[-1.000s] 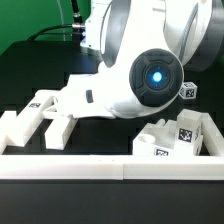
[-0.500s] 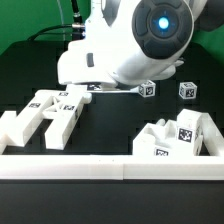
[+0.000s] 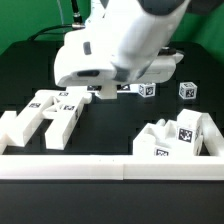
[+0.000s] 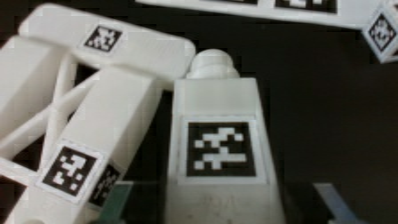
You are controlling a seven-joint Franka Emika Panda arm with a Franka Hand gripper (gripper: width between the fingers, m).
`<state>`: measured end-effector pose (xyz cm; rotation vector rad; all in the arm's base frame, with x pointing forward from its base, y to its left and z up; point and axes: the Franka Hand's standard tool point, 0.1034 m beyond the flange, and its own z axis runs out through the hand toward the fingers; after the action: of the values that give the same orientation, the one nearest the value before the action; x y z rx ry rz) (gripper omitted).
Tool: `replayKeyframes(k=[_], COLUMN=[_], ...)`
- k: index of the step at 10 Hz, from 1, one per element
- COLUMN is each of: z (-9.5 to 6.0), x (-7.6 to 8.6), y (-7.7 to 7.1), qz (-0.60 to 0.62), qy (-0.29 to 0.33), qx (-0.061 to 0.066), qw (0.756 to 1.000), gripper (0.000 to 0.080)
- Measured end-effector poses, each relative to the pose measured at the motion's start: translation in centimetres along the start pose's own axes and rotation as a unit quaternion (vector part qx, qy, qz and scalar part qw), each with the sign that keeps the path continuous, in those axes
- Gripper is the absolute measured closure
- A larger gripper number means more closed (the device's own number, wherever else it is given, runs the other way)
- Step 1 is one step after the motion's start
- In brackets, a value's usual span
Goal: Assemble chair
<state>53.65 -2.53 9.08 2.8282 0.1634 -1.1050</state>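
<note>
- The chair is not built: it lies as loose white blocky pieces in two groups on the desk (image 3: 112,128), each piece bearing black-and-white square tags.
- The left group (image 3: 48,118) sits on the exterior view's left, near the front. It is made up of long slab and bar pieces lying flat, side by side, running from near to far.
- The right heap (image 3: 178,136) sits on the exterior view's right, well apart from the left group. Its chunkier pieces are stacked against each other with tags facing up and forward.
- The wrist view shows a leg piece (image 4: 217,140) close up. It is a flat white bar with a large tag on its upper face and a small rounded peg (image 4: 214,65) at one end.
- Just beside the leg piece lies a braced frame piece (image 4: 80,95) with diagonal bars and a tag at each end.
- Two small tag cubes (image 3: 148,90) (image 3: 187,90) stand at the far side of the desk.
- The desk is matt black, and a long white border rail (image 3: 110,168) runs across its near edge.
- Behind the desk hangs a green backdrop (image 3: 25,22), with dark cables (image 3: 72,14) running in front of it.
- The white arm (image 3: 125,40) fills the upper middle of the exterior view. It leans down toward the left, with its wrist low over the far end of the left group.
- The tool (image 3: 103,92) points down at the pieces. Its fingertips show at the bottom of the wrist view, clamped on the leg piece.
</note>
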Motion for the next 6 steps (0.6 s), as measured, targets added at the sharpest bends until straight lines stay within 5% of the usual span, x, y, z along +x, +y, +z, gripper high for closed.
replayKeyframes(k=[2,6], z=[-3.4,-4.7], x=[0.5,1.9], y=[-1.0,-0.9], qz=[0.007,0.007], qy=[0.064,0.195], qx=[-0.008,-0.012], qw=[0.998,0.981], gripper=[0.0508,0.0508])
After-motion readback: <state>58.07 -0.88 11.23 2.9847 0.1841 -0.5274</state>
